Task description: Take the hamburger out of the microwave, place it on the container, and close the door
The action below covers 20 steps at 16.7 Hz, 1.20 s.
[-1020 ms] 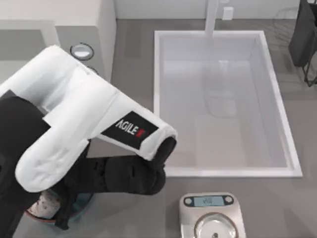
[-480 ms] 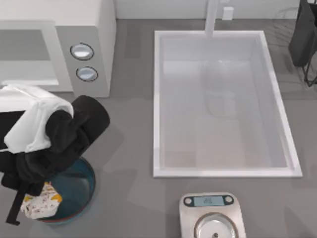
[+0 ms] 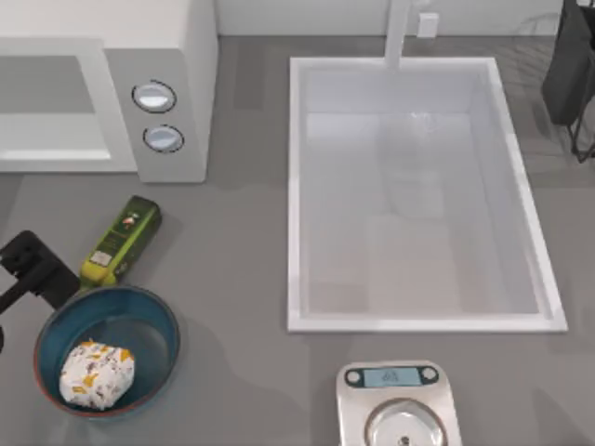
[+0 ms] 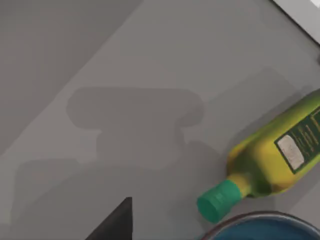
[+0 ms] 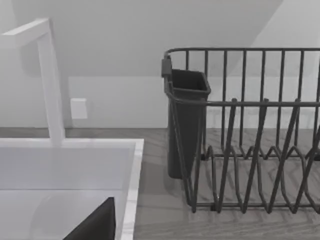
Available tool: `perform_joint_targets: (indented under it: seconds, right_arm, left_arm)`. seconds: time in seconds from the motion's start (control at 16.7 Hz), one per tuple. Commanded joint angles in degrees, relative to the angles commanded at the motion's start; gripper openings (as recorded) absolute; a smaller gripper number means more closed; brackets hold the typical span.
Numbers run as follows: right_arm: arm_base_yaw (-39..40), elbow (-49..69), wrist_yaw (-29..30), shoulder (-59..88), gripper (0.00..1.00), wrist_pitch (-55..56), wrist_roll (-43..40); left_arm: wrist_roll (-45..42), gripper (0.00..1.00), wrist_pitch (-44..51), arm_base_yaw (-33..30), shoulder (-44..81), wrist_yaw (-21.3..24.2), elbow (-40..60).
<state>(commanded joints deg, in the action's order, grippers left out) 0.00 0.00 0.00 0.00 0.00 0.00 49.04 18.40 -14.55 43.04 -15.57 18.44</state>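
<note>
The hamburger (image 3: 96,374), a white wrapped lump with orange patches, lies inside the container (image 3: 173,327), a blue bowl with a reddish rim at the front left of the table. My left gripper (image 3: 33,269) is at the top view's left edge, just behind the bowl and apart from the hamburger; a dark part of it (image 4: 116,225) juts into the left wrist view. The microwave (image 3: 191,56) stands at the back left with its cavity (image 3: 46,88) showing and nothing inside. The door is out of view. A dark part of my right gripper (image 5: 95,225) shows at the bottom of the right wrist view.
A green-yellow bottle (image 3: 121,240) (image 4: 280,155) lies between the microwave and the bowl, its cap near the rim. A white sink (image 3: 418,195) fills the middle. A silver scale (image 3: 398,404) sits at the front edge and a dark dish rack (image 5: 240,135) at the back right.
My left arm has swung off to the left from above the bowl. The hamburger, earlier at the bowl's rim under the arm, now lies free inside the bowl, and the bottle is uncovered.
</note>
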Motion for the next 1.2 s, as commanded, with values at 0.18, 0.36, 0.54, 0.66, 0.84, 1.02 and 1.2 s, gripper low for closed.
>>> perform_joint_targets:
  seconds: [0.18,0.36,0.54,0.66,0.84,1.02,1.2]
  right_arm:
    - [0.0,0.0,0.0,0.0,1.0,0.0,0.0]
    - [0.0,0.0,0.0,0.0,1.0,0.0,0.0]
    - [0.0,0.0,0.0,0.0,1.0,0.0,0.0]
    - [0.0,0.0,0.0,0.0,1.0,0.0,0.0]
    - [0.0,0.0,0.0,0.0,1.0,0.0,0.0]
    - [0.0,0.0,0.0,0.0,1.0,0.0,0.0]
    - [0.0,0.0,0.0,0.0,1.0,0.0,0.0]
  left_arm:
    - [-20.2,1.0,-9.1,5.6,-17.2,6.1,-7.9]
    - [-35.1,1.0,-15.1,10.1,-30.7,10.9,-13.7]
    - [-44.8,1.0,-17.8,13.2,-39.4,14.2,-17.1]
    - [-48.2,1.0,-18.3,14.3,-42.4,15.3,-18.2]
    - [-49.0,1.0,-18.4,14.5,-43.0,15.6,-18.4]
    - [-49.0,1.0,-18.4,14.5,-43.0,15.6,-18.4]
    - [-49.0,0.77,-18.4,14.5,-43.0,15.6,-18.4]
